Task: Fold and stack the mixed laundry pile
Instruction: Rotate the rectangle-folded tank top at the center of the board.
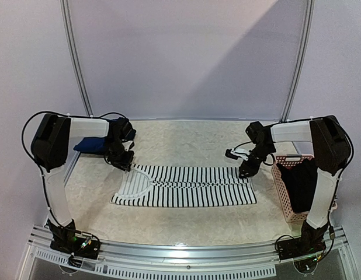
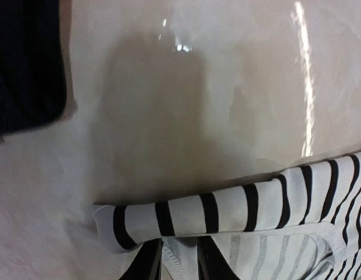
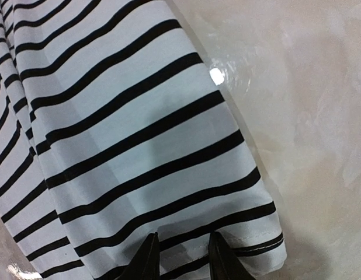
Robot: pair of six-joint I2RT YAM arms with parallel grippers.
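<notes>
Top external view: the black-and-white striped tank top (image 1: 186,186) lies flat on the pale table (image 1: 169,224), between the two arms. The left gripper (image 1: 125,163) is at the shoulder end of the top. The right gripper (image 1: 245,172) is at the far corner of the bottom hem. The rest of the top lies on the near side of both grippers.

Left wrist view: the left gripper (image 2: 179,265) has its two dark fingers (image 2: 146,265) close together. White cloth with a stitched edge sits between them. It is not pinching the tank top (image 2: 227,213). Just past the fingertips a striped strap is curled up a bit. A navy piece (image 2: 23,58) lies well past the gripper and off to one side, apart from the top. In the top view this navy piece (image 1: 90,144) is behind the left arm.

Right wrist view: the right gripper (image 3: 183,256) has its fingers (image 3: 146,259) on the hem, and striped cloth (image 3: 139,134) shows in the small gap. I cannot tell if it is squeezing the cloth or only touching it.

A pink slotted plastic basket (image 1: 284,201) stands beside the right gripper, on its outer side. A black garment (image 1: 300,181) is inside it.
</notes>
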